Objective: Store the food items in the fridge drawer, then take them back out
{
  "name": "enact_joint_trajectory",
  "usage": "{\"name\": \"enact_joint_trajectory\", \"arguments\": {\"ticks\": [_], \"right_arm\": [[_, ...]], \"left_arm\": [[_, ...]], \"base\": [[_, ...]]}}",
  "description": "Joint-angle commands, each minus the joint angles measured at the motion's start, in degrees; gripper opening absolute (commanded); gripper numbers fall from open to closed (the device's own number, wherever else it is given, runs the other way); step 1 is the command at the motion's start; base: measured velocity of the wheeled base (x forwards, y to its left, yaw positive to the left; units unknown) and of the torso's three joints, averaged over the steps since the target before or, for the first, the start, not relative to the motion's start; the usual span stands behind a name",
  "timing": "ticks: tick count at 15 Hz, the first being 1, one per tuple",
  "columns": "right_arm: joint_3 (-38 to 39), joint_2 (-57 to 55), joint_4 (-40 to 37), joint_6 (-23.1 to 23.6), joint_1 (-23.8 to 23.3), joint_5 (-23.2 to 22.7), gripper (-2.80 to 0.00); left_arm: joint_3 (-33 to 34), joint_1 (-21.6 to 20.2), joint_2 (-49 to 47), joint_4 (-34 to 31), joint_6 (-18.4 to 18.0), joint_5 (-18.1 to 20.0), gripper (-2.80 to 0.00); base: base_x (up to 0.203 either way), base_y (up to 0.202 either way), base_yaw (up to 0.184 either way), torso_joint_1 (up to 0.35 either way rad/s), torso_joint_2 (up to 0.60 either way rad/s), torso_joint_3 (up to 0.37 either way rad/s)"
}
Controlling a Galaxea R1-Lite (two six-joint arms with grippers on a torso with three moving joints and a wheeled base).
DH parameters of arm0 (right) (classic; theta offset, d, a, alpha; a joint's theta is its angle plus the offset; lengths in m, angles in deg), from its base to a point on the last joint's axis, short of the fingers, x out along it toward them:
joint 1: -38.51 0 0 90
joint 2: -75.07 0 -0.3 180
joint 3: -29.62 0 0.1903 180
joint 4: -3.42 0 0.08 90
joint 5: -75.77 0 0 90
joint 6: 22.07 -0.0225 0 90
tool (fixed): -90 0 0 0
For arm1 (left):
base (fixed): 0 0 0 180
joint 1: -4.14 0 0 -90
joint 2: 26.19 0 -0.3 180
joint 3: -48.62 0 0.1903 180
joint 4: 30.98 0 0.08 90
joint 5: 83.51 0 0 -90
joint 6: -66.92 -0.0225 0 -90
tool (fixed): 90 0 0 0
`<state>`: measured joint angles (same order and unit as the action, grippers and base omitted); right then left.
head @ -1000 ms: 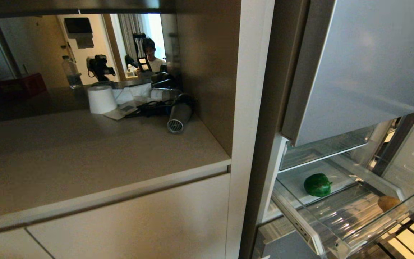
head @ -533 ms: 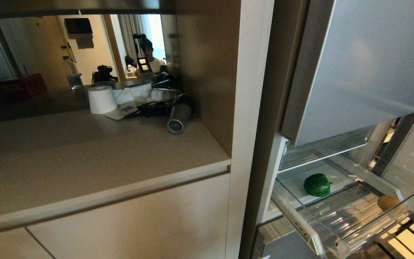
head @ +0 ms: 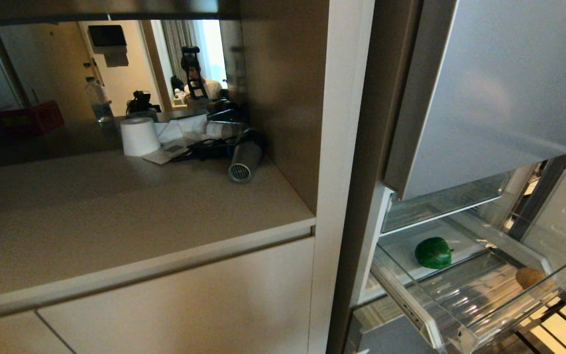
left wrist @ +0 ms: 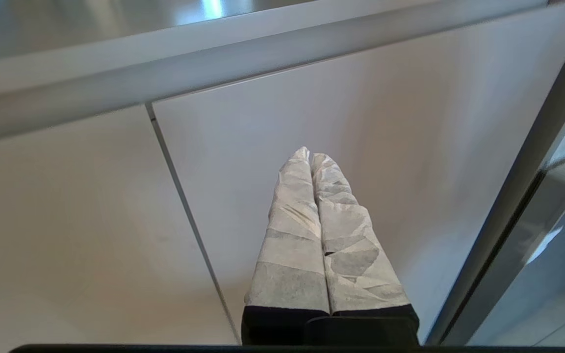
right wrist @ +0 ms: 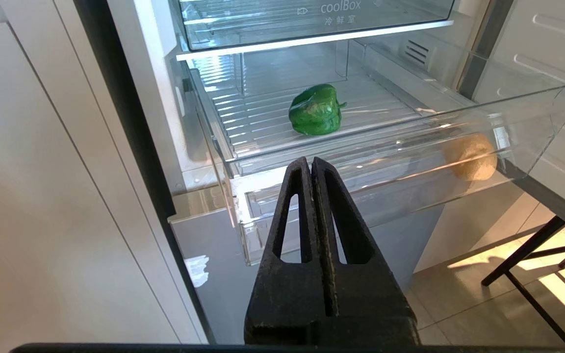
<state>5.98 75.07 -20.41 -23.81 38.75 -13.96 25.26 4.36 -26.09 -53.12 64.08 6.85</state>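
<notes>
Left gripper (left wrist: 310, 158) pressed shut on nothing, low before beige cabinet doors (left wrist: 312, 122), gone from the head view's lower left corner since a second earlier. Right gripper (right wrist: 310, 164) likewise shut and empty, parked just short of the drawer (right wrist: 532, 122). Pulled out wide (fridge door (head: 499, 78) open at the right): pepper (right wrist: 316, 110) on the ribbed floor, potato (right wrist: 471, 157) against the clear front wall. Beyond, a counter (head: 116, 221) with paper roll (head: 138, 136) and hair dryer (head: 244, 160); mirror (head: 67, 73) behind, tiled floor (right wrist: 483, 294) below.

Home kitchen: open fridge (head: 489, 93), beige cabinets (head: 175, 295), countertop (head: 116, 211).
</notes>
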Motion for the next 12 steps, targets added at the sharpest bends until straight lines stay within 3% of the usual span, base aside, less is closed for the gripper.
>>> {"name": "enact_joint_trajectory", "arguments": {"ticks": [1, 9, 12], "right_arm": [[-0.08, 0.00, -0.06, 0.15, 0.02, 0.00, -2.80], [-0.08, 0.00, -0.06, 0.15, -0.07, 0.00, -2.80], [-0.08, -0.09, -0.06, 0.15, 0.02, 0.00, -2.80]], "left_arm": [[0.62, -0.04, -0.10, 0.09, 0.55, -0.18, -2.80], [0.62, 0.01, -0.10, 0.00, 0.46, -0.18, -2.80], [0.62, -0.04, -0.10, 0.00, 0.46, -0.18, -2.80]], "base": [[0.000, 0.000, 0.000, 0.000, 0.00, 0.000], [0.000, 0.000, 0.000, 0.000, 0.00, 0.000], [0.001, -0.147, 0.000, 0.001, 0.00, 0.002]]}}
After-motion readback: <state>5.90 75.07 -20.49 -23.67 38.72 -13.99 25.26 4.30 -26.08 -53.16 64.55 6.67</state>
